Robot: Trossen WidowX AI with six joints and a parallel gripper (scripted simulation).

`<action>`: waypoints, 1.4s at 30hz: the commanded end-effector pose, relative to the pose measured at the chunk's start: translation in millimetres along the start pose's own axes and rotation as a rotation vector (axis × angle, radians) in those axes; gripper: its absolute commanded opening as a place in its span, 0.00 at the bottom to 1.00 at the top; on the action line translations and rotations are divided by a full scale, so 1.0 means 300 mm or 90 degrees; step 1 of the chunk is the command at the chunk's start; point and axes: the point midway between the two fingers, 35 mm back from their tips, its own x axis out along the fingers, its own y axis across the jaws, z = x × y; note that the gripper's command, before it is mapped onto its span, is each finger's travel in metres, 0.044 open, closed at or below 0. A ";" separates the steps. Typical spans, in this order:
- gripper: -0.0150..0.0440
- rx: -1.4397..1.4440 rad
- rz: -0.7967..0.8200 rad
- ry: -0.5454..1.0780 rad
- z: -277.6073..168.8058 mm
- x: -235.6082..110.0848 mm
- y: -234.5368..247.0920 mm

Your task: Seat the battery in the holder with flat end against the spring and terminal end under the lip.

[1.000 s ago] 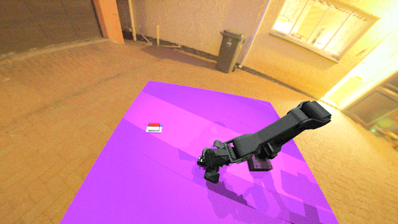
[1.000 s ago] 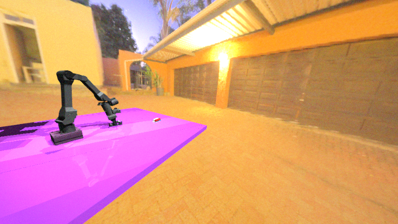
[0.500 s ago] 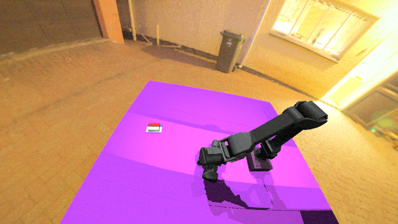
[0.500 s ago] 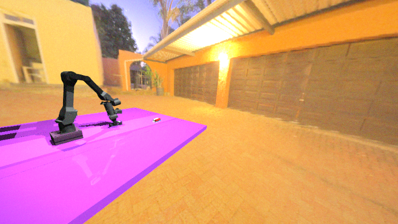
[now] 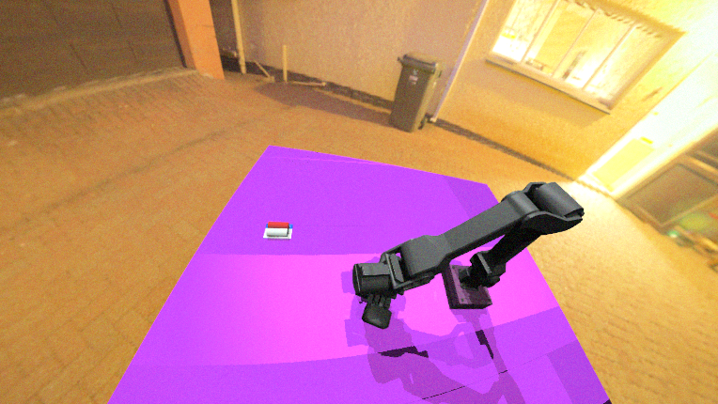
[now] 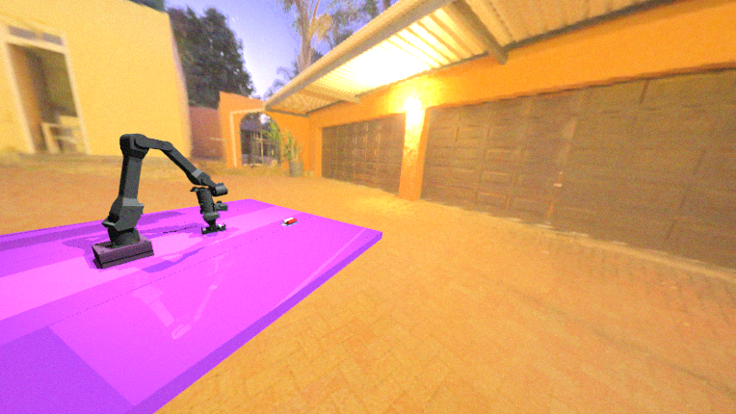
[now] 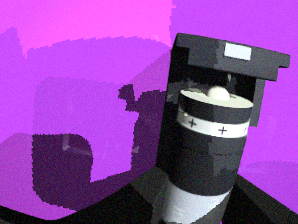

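Observation:
The battery (image 7: 206,165) is dark with a white band of plus marks and a pale lower part. My gripper (image 6: 213,229) (image 7: 196,179) is shut on it; the fingers show at the bottom of the wrist view. The dark holder (image 7: 210,49) with a white label lies under and around the battery's far part. The battery's terminal end faces the lip and stands short of it, with a dark gap between. That end looks tilted up toward the camera. The flat end, the spring and any contact there are hidden. The arm hides the fingertips in the top view.
A small white tray (image 5: 266,236) carries a red cylinder (image 5: 277,225) and a white cylinder (image 5: 276,232), with blue bits at its sides. It sits well away from the gripper, toward the table's far left edge in the top view. Arm shadows fall on the purple table (image 5: 241,311) (image 6: 268,267).

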 end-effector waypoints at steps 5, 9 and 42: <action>0.39 -0.002 -0.001 0.044 -0.012 0.010 -0.003; 0.39 -0.001 -0.001 0.058 -0.008 0.010 -0.003; 0.39 0.000 -0.001 0.082 0.046 0.012 -0.003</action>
